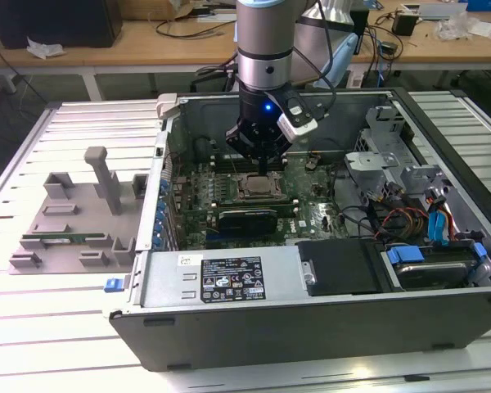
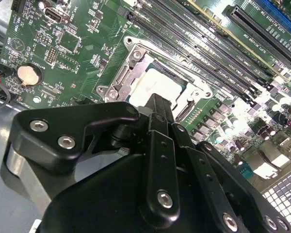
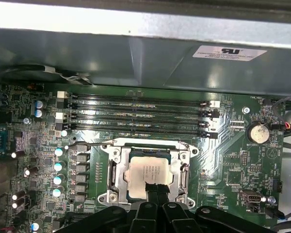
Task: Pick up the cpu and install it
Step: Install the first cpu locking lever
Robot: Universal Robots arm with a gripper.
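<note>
The cpu (image 3: pixel 153 171) is seen lying flat inside the socket frame (image 3: pixel 117 167) on the board (image 3: pixel 242 160), within the open case (image 1: pixel 229 323) on the desk (image 1: pixel 57 327). The jaws are held together, clamped on nothing, with their tips poised over the chip's edge in both wrist views. Seating is judged to be the step in hand. The chip should be kept square to the frame and level on all sides, and any downward touch kept light and vertical.
</note>
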